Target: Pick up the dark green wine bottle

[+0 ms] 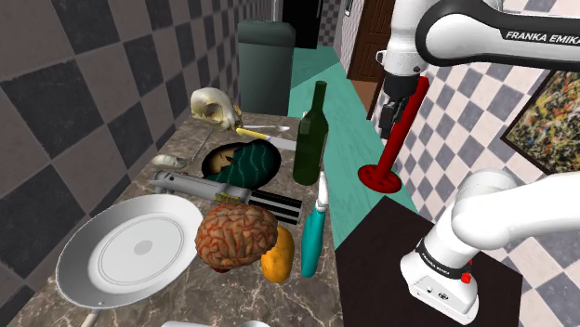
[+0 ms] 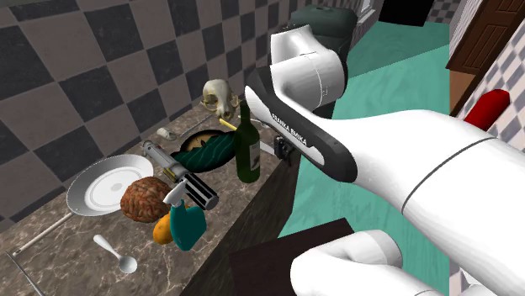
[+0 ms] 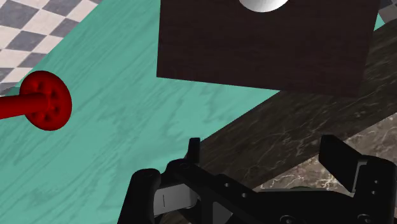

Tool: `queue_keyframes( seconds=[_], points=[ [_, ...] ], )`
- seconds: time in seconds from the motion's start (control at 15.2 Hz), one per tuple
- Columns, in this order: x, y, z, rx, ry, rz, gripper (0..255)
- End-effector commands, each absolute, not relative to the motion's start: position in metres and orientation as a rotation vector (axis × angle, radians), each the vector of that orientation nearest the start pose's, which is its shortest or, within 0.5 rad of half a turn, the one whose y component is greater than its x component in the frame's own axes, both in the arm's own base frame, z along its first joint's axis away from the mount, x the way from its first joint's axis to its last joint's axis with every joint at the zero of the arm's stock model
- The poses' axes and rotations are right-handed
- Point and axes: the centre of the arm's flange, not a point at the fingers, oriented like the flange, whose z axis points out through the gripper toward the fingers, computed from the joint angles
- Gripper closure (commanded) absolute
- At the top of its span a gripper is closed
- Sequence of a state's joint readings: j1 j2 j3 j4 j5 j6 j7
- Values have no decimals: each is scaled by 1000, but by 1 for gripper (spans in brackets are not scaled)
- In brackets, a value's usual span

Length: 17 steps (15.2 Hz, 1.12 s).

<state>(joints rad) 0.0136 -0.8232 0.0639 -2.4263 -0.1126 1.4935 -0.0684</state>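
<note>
Well, the claw [image 3: 267, 156] is spread wide apart (nothing sits between its fingers) above the floor-side edge of the bench [image 2: 76, 269]. The dark green wine bottle [image 1: 311, 139] stands upright near that same edge, not touched.

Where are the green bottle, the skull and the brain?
green bottle [image 1: 309, 153]: shoulder view, on its body.
skull [image 1: 214, 106]: shoulder view, on its crown.
brain [image 1: 236, 236]: shoulder view, on its middle.

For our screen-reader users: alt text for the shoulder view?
A dark green wine bottle stands upright near the marble counter's edge, among a skull, a white plate and a brain model. The white arm hangs over the teal floor.
</note>
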Motion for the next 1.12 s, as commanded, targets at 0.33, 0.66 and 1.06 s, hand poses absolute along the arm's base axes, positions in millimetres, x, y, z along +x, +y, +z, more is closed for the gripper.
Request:
queue_keyframes(
  seconds=[0.33, 0.66, 1.06],
  points=[
    [331, 40, 591, -3234, -199, 122, 0],
    [375, 65, 621, -3177, -200, 63, 0],
    [425, 91, 662, -3108, -200, -6, 0]
  ],
)
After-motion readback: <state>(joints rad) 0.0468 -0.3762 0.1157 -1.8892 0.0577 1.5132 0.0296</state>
